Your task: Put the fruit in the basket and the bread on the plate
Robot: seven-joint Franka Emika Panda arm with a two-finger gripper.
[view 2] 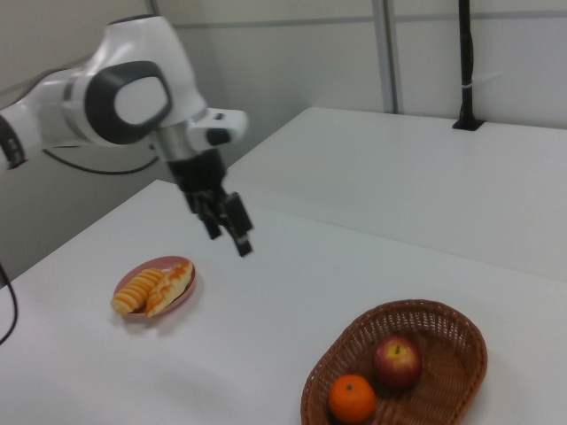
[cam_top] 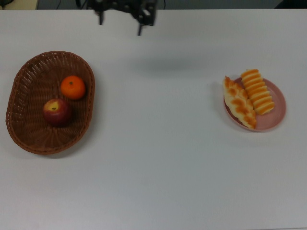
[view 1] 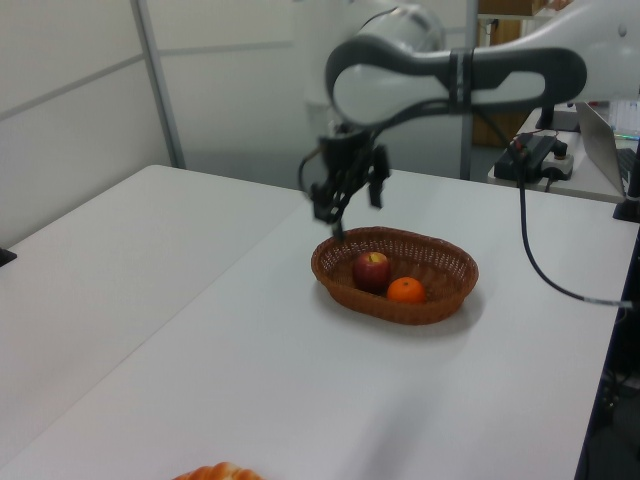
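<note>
White table [cam_top: 163,158]: bears every item, the two receptacles set well apart. Robot arm [view 2: 115,97]: raised above the surface, carrying nothing. Wicker basket [cam_top: 29,72]: at the top view's left, holding both fruits side by side, which puts the fruit half of the task, by my judgement, in finished order. Pink plate [cam_top: 278,112]: at the top view's right, carrying both loaves lengthwise and touching, the braided one overhanging the rim; the bread half likewise looks done. Gripper [cam_top: 123,18]: fingers spread and empty, hanging clear at the top view's upper edge, nearer the basket than the plate. Ribbed loaf [cam_top: 257,92]. Braided loaf [cam_top: 239,102]. Apple [cam_top: 57,112]. Mandarin [cam_top: 73,87].
</note>
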